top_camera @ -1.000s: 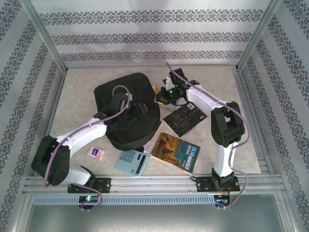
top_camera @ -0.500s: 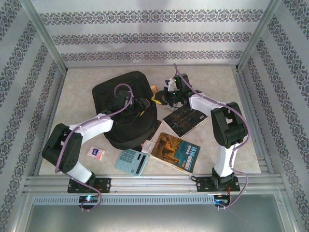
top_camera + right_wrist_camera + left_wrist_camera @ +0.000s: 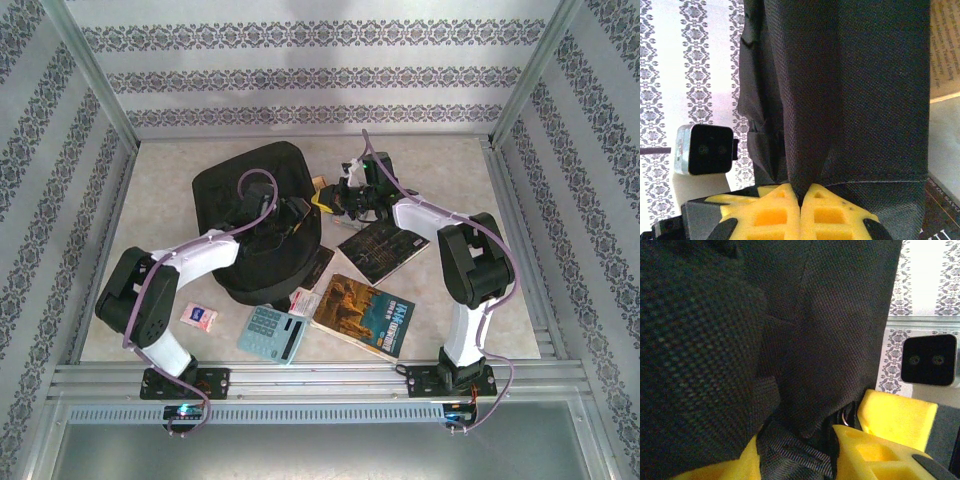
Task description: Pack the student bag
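Observation:
The student bag [image 3: 250, 190] is a large black fabric backpack lying left of centre on the table, its right side bunched up between both arms. My left gripper [image 3: 290, 215] rests on the bag's right part. In the left wrist view its yellow fingers [image 3: 865, 455] are partly open around a black webbing strap [image 3: 790, 457] of the bag. My right gripper [image 3: 337, 200] is at the bag's right edge. In the right wrist view it [image 3: 801, 192] is shut on a raised fold of the black fabric [image 3: 840, 75].
A dark book [image 3: 378, 247] lies right of the bag, and a tan-covered book [image 3: 365, 312] lies nearer the front. A pale calculator [image 3: 272, 334] and a small pink and blue packet [image 3: 198, 316] sit near the front edge. Metal frame rails border the table.
The left arm's elbow has swung up and inward while its gripper stayed on the bag. The bag's right side has been drawn in and bunched. The right gripper shifted slightly left.

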{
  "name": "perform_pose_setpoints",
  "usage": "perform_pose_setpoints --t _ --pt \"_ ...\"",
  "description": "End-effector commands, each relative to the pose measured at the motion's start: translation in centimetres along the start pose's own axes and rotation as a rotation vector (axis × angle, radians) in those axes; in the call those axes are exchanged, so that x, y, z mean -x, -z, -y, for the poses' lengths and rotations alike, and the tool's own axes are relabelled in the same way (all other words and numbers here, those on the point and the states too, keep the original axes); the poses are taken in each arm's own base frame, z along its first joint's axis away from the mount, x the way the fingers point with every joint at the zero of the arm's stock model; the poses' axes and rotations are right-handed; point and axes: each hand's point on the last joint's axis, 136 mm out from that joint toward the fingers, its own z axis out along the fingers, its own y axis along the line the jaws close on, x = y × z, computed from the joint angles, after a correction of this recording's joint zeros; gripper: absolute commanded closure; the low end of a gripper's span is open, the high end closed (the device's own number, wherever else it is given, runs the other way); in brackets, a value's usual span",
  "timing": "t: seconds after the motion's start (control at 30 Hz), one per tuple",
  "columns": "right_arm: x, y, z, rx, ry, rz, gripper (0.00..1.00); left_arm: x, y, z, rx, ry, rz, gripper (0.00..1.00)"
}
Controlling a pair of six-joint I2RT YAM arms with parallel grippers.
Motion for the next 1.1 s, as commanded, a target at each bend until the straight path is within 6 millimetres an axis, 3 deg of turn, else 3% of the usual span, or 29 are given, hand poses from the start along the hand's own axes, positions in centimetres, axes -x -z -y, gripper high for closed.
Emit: perform_pose_setpoints --t 0.0,0.13,0.47,0.8,1.07 --pt "-0.7 0.8 -3.7 0.081 0.1 -0.004 1.0 2.5 -0.4 1.3 -0.024 -0.013 0.075 0.61" --pt "-1.1 0.7 -3.9 0.081 0.116 -0.007 1.0 2.8 -0.8 1.2 -0.001 -0.031 0.079 0.68" --pt "-1.1 0.7 -3.1 0.039 0.129 0.012 1.0 3.5 -0.7 2.3 0.007 -0.098 0.093 1.0" --pt "1.0 2.0 -0.7 -0.052 0.076 0.133 1.0 3.4 1.3 4.3 -0.03 -0.165 0.1 1.0" --pt "2.7 2.7 0.4 -0.101 0.037 0.215 1.0 2.1 2.5 3.9 -0.068 -0.168 0.065 1.0"
